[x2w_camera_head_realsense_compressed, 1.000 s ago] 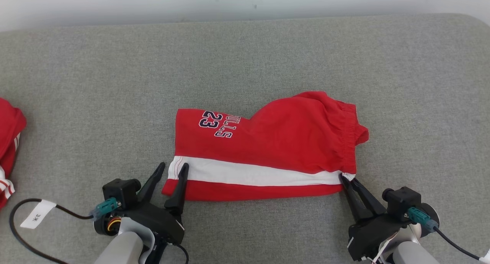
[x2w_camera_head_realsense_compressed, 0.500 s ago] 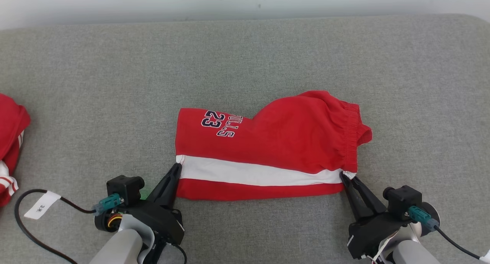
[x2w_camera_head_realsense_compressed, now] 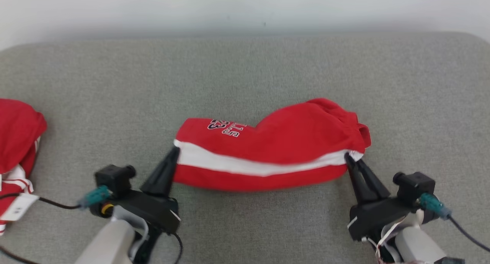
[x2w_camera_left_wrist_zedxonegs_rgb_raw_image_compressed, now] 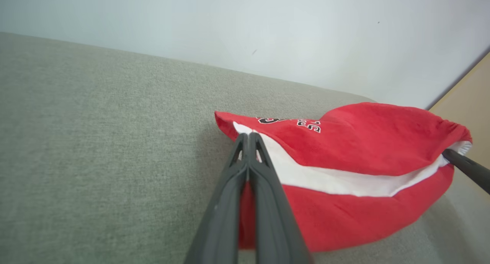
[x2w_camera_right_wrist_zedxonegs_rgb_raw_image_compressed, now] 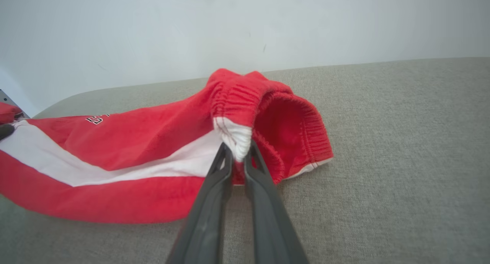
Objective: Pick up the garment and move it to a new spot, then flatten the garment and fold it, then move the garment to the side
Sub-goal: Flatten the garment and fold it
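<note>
Though formerly flat, garment (x2w_camera_head_realsense_compressed: 291, 141) partly aloft.

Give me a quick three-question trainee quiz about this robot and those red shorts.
1. Which part of the red fabric shorts with a white stripe does the right tool pinch? A the printed number; B the stripe's waistband end; C nothing.
2. True or false: the left tool is shut on the stripe's other end.
3. Fill in: another red garment lies on the grey cloth surface at the robot's far ____.
Key: 1 B; 2 true; 3 left.
</note>
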Motion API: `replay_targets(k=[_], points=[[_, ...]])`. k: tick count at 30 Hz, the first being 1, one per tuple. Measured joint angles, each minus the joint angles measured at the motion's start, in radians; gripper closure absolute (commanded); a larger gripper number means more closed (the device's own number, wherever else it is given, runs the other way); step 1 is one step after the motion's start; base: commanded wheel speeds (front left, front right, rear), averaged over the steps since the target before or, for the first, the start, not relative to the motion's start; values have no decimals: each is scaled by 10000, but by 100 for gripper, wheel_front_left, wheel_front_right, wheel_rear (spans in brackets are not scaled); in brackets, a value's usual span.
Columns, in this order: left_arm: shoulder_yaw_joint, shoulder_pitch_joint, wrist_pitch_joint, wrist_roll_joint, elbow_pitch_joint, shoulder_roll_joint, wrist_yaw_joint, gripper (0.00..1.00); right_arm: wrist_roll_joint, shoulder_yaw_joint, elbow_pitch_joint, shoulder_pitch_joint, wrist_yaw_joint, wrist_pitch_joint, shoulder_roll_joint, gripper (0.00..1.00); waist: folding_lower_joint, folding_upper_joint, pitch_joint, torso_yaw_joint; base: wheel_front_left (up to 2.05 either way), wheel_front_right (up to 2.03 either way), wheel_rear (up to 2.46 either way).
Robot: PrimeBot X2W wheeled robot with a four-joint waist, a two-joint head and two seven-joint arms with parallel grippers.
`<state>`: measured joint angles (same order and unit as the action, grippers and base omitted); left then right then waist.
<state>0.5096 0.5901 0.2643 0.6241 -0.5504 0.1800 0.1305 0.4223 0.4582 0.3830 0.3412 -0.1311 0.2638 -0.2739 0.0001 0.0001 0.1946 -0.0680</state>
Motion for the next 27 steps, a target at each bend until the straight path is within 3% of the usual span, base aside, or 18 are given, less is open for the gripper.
replay_targets(k=[7, 16, 27], points=[[-385, 732, -6, 290, 769, 755, 0, 100, 754, 182, -213, 1060, 0, -2, -236, 100, 0, 0, -668, 116, 0, 0, 0], [238, 3157, -6, 723, 533, 1845, 12, 100, 1185, 713, -33, 3042, -4, -2, -798, 100, -2, -1, -1363, 361, 0, 0, 0], [199, 6314, -6, -351, -268, 2046, 12, 100, 1290, 1720, 1220, 6821, -8, 0, -1419, 100, 0, -1, -391, 668, 0, 0, 0]])
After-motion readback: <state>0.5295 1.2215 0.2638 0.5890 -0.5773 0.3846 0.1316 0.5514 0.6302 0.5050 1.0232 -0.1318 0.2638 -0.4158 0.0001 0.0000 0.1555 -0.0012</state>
